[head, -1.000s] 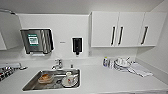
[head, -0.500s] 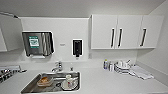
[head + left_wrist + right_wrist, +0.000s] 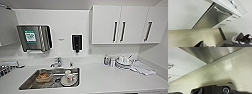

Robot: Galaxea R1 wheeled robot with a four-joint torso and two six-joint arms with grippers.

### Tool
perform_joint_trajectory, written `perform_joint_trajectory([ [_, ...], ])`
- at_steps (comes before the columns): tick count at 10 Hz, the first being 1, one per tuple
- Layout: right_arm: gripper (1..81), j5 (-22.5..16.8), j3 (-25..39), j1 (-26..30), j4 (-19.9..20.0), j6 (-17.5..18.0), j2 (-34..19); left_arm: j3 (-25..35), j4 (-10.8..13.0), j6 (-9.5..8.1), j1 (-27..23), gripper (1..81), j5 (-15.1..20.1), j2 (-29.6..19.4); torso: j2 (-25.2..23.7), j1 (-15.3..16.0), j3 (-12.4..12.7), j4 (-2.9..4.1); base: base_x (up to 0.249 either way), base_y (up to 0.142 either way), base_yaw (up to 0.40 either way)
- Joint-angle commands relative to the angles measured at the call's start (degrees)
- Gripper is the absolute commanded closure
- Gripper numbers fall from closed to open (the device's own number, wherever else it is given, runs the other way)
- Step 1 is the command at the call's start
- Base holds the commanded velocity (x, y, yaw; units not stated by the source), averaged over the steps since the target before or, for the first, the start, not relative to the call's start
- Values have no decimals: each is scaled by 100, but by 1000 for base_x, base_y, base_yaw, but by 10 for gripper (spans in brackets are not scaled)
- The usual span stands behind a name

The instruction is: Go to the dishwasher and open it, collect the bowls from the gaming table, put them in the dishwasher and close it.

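Below the white wall cabinets (image 3: pixel 130 23), a pale worktop (image 3: pixel 105 77) ran across the head view, with a steel sink (image 3: pixel 51 78) set into it holding a brownish bowl-like dish (image 3: pixel 44 77) and a cup on a plate (image 3: pixel 68 78). A paper-towel dispenser (image 3: pixel 34 37) and a dark soap dispenser (image 3: pixel 76 42) hung on the wall, and stacked dishes (image 3: pixel 123 62) sat beside a cloth (image 3: pixel 142 68). Seen from the left wrist, the dishwasher (image 3: pixel 210 18) showed its stainless front with a bar handle, next to white drawers (image 3: pixel 226 21) above pale flooring (image 3: pixel 193 36). Whether either tool was wide or narrow, I could not tell.
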Motion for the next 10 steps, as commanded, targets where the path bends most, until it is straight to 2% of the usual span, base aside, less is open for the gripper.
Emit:
perform_joint_trajectory([
  [1,10,-208,162,529,75,7,-320,572,140,66,-579,10,168,-736,-568,367,5,0,0,0,0],
  [3,10,-217,197,565,75,7,-347,810,166,58,-754,10,71,-1036,-870,568,-210,0,0,0,0],
  [6,10,-217,215,573,84,16,-408,846,158,-48,-1088,10,-112,-1115,-1395,894,-288,0,0,0,0],
  [7,10,-217,233,573,84,8,-435,810,157,-83,-1098,10,-350,-1107,-1603,1023,-511,0,0,0,0],
  [8,10,-208,277,591,84,16,-461,819,166,-83,-1106,10,-439,-1107,-1788,1141,-833,0,0,0,0],
  [10,10,-209,373,652,101,16,-513,811,166,-82,-1115,10,-439,-1089,-2072,1316,-1015,0,0,0,0],
])
